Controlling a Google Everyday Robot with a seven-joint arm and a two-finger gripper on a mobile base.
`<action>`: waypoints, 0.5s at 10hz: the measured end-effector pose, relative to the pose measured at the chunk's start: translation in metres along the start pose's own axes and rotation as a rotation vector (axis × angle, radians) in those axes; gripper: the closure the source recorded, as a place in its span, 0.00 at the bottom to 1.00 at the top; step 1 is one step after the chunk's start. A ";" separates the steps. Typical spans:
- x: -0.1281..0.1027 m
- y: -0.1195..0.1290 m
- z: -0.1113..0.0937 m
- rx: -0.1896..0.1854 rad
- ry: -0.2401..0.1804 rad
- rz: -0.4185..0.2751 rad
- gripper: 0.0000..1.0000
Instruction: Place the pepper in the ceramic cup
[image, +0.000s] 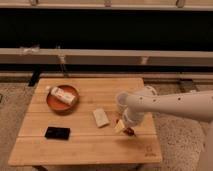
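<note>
Small dark red chili pepper (129, 132): right of centre, at the tip of the gripper (123, 128); the gripper is not clasping it. Small white ceramic cup (120, 99): just above. Pale rectangular block (100, 117): left of the gripper. Light wooden table (90, 150): beneath all.
</note>
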 end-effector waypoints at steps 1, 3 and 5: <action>-0.001 0.002 0.004 0.002 0.006 -0.003 0.20; -0.001 0.006 0.023 0.002 0.035 -0.003 0.20; -0.001 0.004 0.036 0.008 0.053 0.008 0.20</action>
